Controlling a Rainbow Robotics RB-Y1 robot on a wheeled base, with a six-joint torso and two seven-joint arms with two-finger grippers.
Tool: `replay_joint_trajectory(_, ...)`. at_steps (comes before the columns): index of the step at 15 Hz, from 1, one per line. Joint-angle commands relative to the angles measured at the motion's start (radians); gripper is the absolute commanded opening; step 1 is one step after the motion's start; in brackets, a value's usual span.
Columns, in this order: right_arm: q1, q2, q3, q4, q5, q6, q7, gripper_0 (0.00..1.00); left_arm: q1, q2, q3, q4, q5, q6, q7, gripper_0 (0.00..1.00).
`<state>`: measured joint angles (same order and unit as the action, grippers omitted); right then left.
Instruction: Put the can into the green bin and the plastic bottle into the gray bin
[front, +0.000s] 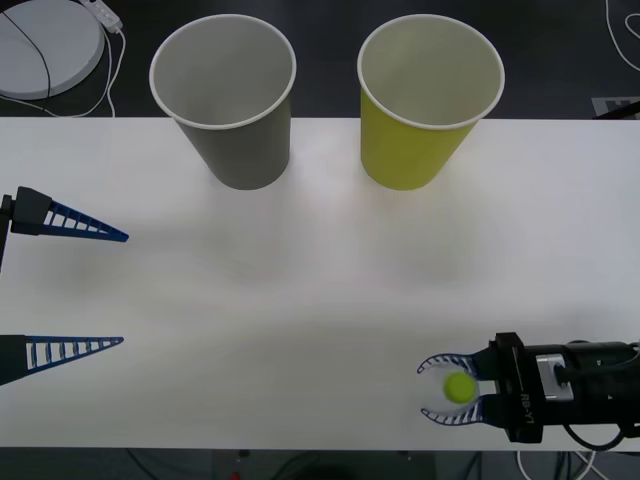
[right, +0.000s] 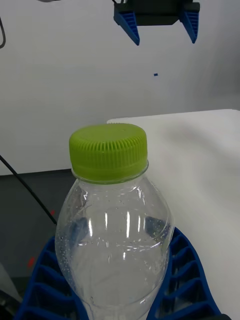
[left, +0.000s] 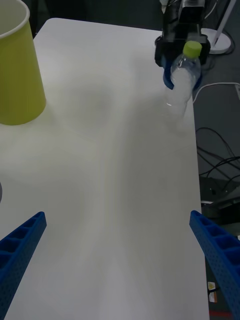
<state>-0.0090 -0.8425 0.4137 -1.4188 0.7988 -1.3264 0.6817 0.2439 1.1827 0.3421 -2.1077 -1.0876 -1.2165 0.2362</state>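
The clear plastic bottle (front: 459, 388) with a lime-green cap stands upright near the table's front right corner. My right gripper (front: 423, 390) is shut on the bottle, its curved blue fingers (right: 187, 280) wrapped around the bottle body (right: 115, 235) below the cap. The gray bin (front: 225, 100) stands at the back left of centre. The green bin (front: 430, 100) stands to its right, also seen as the green bin (left: 17, 75). My left gripper (front: 124, 290) hangs open at the table's left side, holding nothing. The can is out of view.
The white table (front: 320, 260) has a wide bare middle between the bins and the grippers. Behind its far edge lies a round white disc (front: 45, 45) with cables. More cables (left: 220, 150) lie on the floor beside the table's front edge.
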Motion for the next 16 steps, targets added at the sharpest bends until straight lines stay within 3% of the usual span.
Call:
replay_joint_trajectory(1,0.012,-0.024,-0.021,-0.020,-0.023,-0.001,-0.008,0.00,0.000,0.000,0.000,0.000,0.000,0.000,0.000,1.00)
replay_joint_trajectory(5,0.067,-0.066,-0.108,-0.081,-0.033,0.013,-0.040,0.00,0.000,0.000,0.000,0.000,0.000,0.000,0.000,1.00)
replay_joint_trajectory(10,0.205,-0.175,-0.196,-0.273,-0.115,0.171,-0.085,0.00,0.000,0.000,0.000,0.000,0.000,0.000,0.000,1.00)
replay_joint_trajectory(16,0.350,-0.213,-0.374,-0.482,-0.116,0.288,-0.310,0.00,0.000,0.000,0.000,0.000,0.000,0.000,0.000,1.00)
